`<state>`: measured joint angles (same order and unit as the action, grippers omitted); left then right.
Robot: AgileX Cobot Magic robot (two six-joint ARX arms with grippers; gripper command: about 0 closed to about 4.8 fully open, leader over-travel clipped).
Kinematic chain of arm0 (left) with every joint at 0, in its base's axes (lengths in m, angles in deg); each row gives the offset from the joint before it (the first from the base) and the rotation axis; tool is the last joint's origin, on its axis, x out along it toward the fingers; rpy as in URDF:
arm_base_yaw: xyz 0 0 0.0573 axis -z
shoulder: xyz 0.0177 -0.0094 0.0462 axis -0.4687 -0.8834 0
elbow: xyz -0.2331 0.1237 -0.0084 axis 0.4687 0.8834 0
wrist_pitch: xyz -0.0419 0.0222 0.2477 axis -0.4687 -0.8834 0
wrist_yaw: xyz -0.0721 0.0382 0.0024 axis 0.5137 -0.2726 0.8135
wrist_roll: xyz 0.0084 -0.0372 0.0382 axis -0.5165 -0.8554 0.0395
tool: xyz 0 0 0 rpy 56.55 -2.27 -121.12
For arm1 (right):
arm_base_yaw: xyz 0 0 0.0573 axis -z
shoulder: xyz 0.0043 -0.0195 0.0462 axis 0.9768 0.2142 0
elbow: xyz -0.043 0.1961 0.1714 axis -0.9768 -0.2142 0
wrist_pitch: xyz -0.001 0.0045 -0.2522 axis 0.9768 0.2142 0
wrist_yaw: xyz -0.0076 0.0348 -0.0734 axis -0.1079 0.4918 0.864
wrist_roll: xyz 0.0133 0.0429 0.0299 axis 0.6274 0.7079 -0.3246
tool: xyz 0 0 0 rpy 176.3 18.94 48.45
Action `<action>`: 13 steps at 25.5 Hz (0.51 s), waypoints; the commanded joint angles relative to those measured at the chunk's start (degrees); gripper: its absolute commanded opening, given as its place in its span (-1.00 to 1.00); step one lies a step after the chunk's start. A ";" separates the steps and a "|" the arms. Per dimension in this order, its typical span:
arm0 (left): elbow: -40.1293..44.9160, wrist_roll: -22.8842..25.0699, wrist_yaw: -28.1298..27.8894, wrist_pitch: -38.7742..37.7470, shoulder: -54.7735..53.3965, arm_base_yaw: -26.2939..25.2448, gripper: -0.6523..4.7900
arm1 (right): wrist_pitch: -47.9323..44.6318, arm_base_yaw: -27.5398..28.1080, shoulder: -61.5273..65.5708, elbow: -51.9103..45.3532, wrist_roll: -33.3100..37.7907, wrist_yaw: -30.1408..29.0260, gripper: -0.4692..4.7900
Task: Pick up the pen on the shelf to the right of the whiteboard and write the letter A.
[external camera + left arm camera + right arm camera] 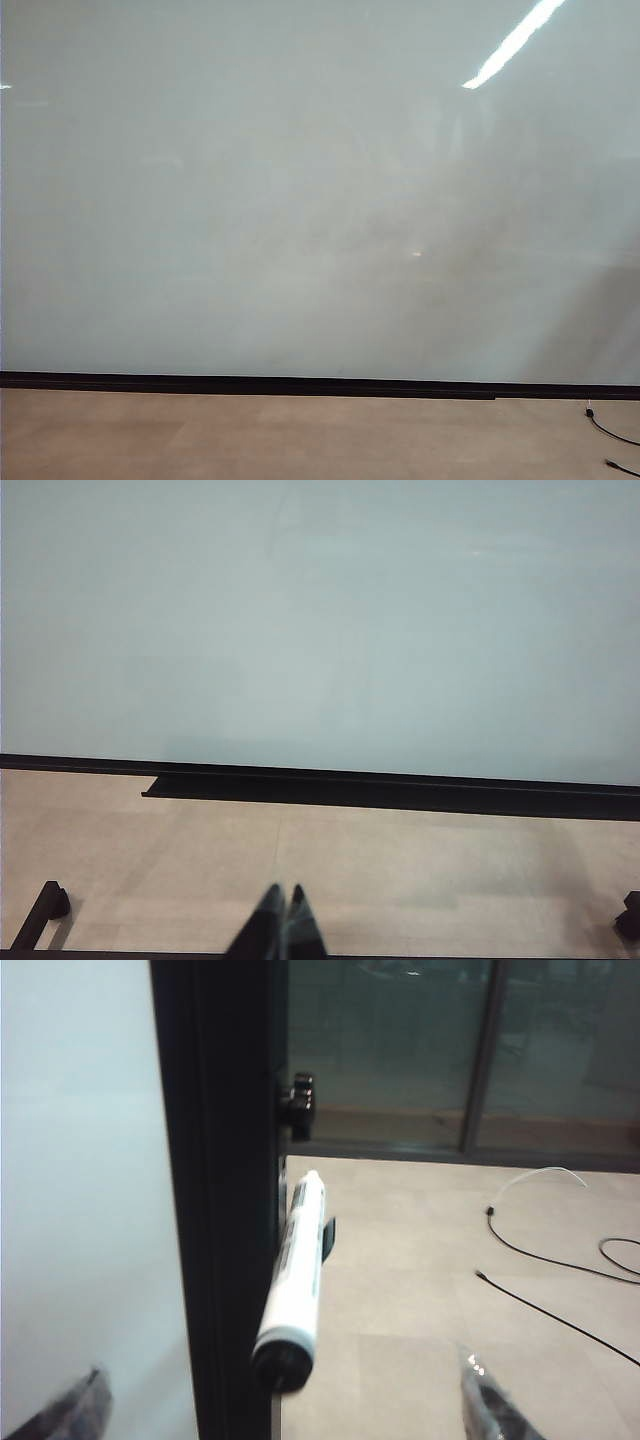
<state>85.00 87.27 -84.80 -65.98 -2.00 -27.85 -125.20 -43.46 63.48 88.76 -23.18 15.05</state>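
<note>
An office or meeting room, as far as I can tell.

A huge whiteboard [300,200] fills my view above tan floor [250,435]; past its black frame [215,1160] I see glass partitions [400,1050] and loose cables [550,1260].

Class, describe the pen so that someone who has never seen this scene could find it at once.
Start at the whiteboard and follow it to its black side frame. The pen rests on a small black holder against that frame, ahead of the open right gripper. Its white, dark-printed barrel distinguishes it from the thin black cables on the floor.
</note>
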 commanded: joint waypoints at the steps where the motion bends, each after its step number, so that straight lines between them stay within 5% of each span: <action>1: -0.13 0.24 0.00 0.48 -0.02 0.02 -0.78 | -0.94 -0.02 2.16 2.54 2.05 -1.42 0.92; 13: -0.13 0.24 0.00 0.48 -0.02 0.00 -0.78 | -0.81 -3.08 7.54 10.23 5.33 0.24 0.80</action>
<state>85.00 87.27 -84.80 -65.98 -2.00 -27.85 -125.24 -46.32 70.69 98.34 -18.61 15.31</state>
